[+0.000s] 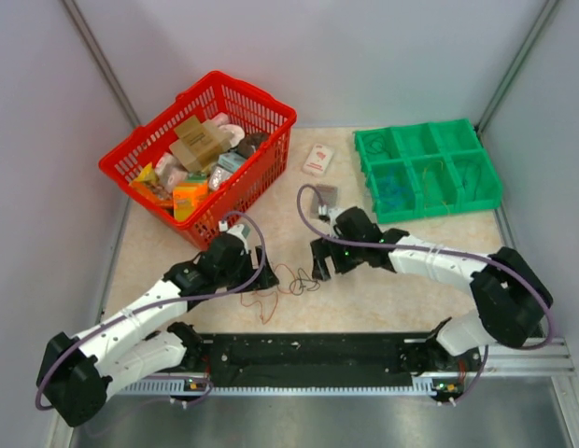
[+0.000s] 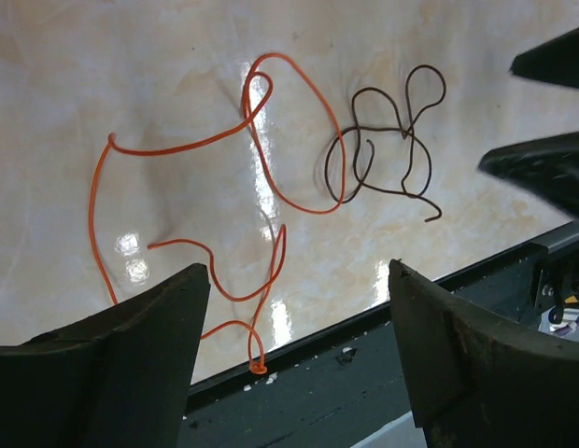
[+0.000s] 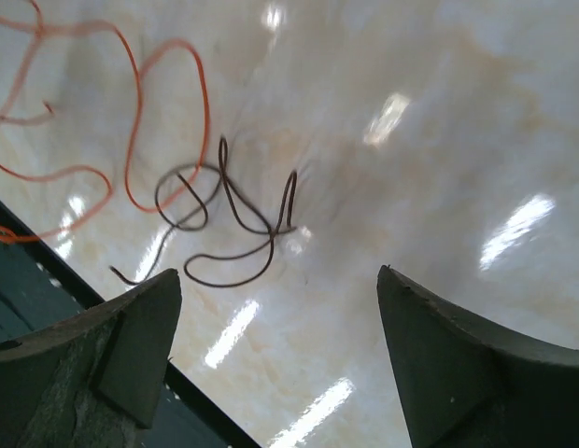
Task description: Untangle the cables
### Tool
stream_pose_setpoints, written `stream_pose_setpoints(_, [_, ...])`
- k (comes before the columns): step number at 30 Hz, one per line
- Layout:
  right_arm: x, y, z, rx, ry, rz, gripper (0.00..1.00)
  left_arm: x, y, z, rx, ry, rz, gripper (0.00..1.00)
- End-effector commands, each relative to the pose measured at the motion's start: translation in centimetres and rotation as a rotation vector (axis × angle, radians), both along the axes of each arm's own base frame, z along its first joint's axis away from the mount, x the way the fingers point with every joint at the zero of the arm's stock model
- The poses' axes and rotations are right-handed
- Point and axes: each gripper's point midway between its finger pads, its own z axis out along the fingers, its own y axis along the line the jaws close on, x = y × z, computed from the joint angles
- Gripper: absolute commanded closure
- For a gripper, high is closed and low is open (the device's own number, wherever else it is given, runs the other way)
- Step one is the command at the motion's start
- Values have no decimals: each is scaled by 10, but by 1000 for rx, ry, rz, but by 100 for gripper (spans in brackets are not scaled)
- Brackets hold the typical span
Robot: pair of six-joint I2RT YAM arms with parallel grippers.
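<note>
Two thin cables lie loose on the beige table between my grippers. The orange cable [image 1: 268, 291] [image 2: 275, 58] [image 3: 206, 103] sprawls in wide loops, one end at the black rail. The dark cable [image 1: 305, 281] [image 2: 378, 129] [image 3: 232, 283] is curled into small loops just right of it, and one orange loop crosses its edge. My left gripper [image 1: 245, 276] [image 2: 297, 271] hovers open over the orange cable's near end, nothing between its fingers. My right gripper [image 1: 324, 267] [image 3: 278, 273] hangs open just right of the dark cable, holding nothing.
A red basket [image 1: 271, 103] full of packets stands at the back left. At the back right sits a green compartment tray [image 1: 366, 149] with thin wires in it. A small box [image 1: 317, 160] and a grey item [image 1: 325, 198] lie between them. A black rail [image 1: 308, 350] runs along the near edge.
</note>
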Motion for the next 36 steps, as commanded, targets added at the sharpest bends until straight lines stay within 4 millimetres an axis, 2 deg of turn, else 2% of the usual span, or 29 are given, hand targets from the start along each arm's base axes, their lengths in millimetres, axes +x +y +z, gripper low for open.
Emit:
stream_pose_setpoints(1, [-15,43,-5,138,-14,104,15,-2,0,4,-60,-26,36,19])
stream_pose_setpoints(7, [-15,53,-39,-25,-53,99,14,-9,5,-13,-41,33,71,21])
stream_pose_setpoints(10, [-8,45,-58,-160,-83,32,14,-11,7,-22,-44,51,92,25])
stream_pose_setpoints(14, [-1,35,-63,-269,-156,-55,21,-12,10,-31,-30,62,112,31])
stream_pose_setpoints(15, [1,34,-64,-273,-163,-74,25,-12,10,-33,-30,64,115,33])
stream_pose_setpoints(16, [3,31,-63,-278,-170,-92,35,-11,10,-34,-33,62,116,35])
stream_pose_setpoints(19, [8,26,-60,-286,-196,-133,71,-10,7,-35,-42,62,114,41])
stream_pose_setpoints(21, [9,26,-54,-270,-209,-141,86,-9,7,-37,-39,64,119,42])
stream_pose_setpoints(22, [9,27,-48,-247,-217,-139,92,-8,7,-38,-38,63,121,44])
stream_pose_setpoints(24, [8,31,-33,-191,-241,-128,99,-7,8,-40,-31,63,123,47])
stream_pose_setpoints(26, [7,32,-15,-142,-265,-127,100,-4,5,-37,-42,47,117,47])
stream_pose_setpoints(29, [11,23,17,-95,-312,-157,100,-1,1,-34,-53,34,104,45])
stream_pose_setpoints(32, [24,1,52,-27,-336,-240,100,-1,1,-37,-39,47,100,45])
stream_pose_setpoints(34, [36,-21,75,21,-347,-306,100,-2,0,-38,-37,47,87,46])
stream_pose_setpoints(36, [56,-56,98,47,-375,-408,100,-2,-2,-36,-45,35,65,47])
